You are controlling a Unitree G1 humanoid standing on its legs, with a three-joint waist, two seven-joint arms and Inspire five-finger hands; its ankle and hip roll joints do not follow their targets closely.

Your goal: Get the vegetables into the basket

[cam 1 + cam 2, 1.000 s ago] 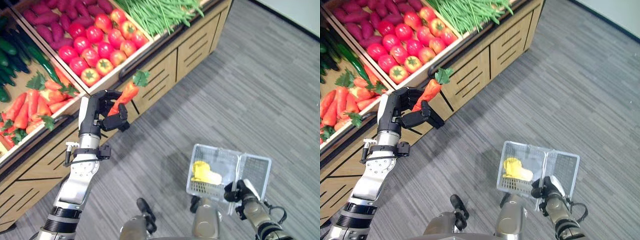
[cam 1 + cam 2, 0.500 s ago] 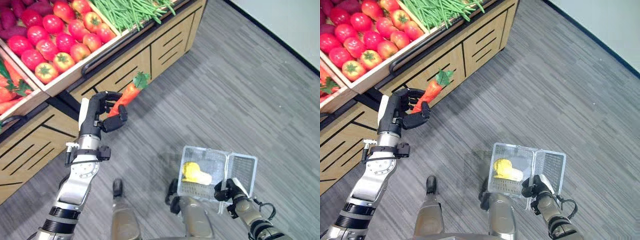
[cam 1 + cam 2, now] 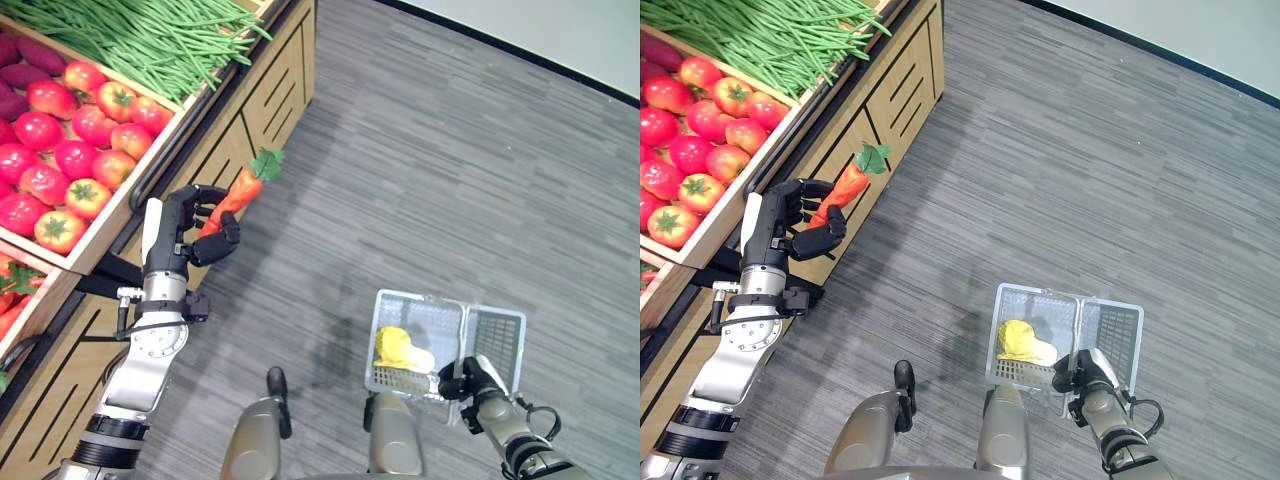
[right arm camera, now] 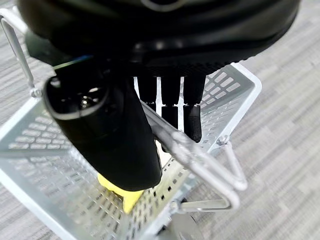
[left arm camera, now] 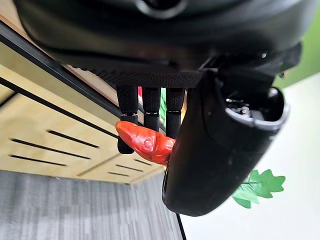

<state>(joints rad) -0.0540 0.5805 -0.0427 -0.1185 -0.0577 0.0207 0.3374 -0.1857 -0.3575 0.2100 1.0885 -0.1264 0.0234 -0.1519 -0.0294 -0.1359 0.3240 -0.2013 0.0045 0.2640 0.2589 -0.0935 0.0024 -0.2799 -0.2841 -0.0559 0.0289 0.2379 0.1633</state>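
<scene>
Grey plank floor (image 3: pixel 480 180) runs beside a wooden produce stand (image 3: pixel 255 105). At the stand's edge, the left robot hand (image 3: pixel 185 232) has fingers and thumb curled round a carrot (image 3: pixel 232 195), held in the air with its green top up and outward. Well apart, low on the right, the right robot hand (image 3: pixel 468 380) is clenched round the handle of a plastic basket (image 3: pixel 500 335) holding a yellow item (image 3: pixel 400 348). Tomatoes (image 3: pixel 60 130) and green beans (image 3: pixel 140 40) fill the stand's bins.
</scene>
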